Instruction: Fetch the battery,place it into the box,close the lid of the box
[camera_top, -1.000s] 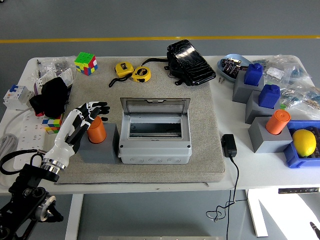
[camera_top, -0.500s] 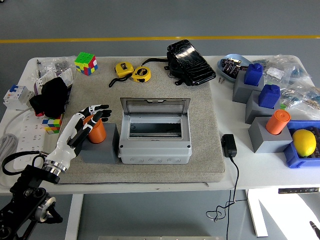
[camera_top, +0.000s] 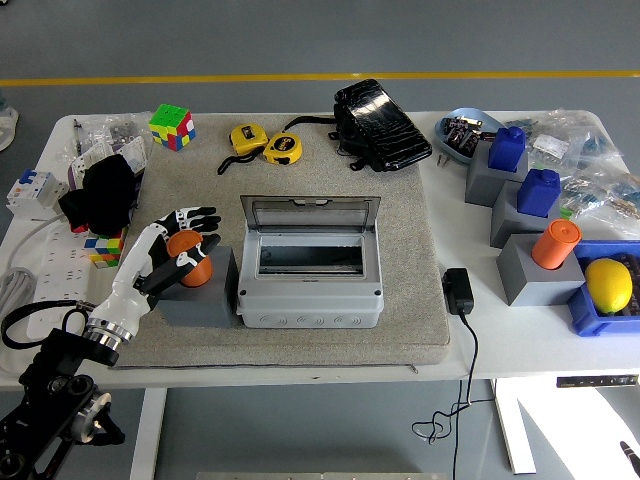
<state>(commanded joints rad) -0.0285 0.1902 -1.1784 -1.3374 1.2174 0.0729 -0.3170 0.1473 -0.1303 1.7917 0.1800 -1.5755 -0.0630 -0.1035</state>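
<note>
Head view — L hand (camera_top: 165, 250) fingers round orange battery (camera_top: 190, 262), grey box (camera_top: 310, 262) just beside.

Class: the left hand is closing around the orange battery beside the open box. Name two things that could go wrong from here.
1. The left hand wraps the orange battery only near its top, so it might slip or tip when lifted off the grey stand.
2. The grey box sits right beside the stand; its raised lid or wall could catch the battery in transfer.

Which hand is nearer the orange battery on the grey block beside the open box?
Left. The left hand has its fingers wrapped around the orange battery, which stands on the grey block. The right hand isn't in view.
</note>
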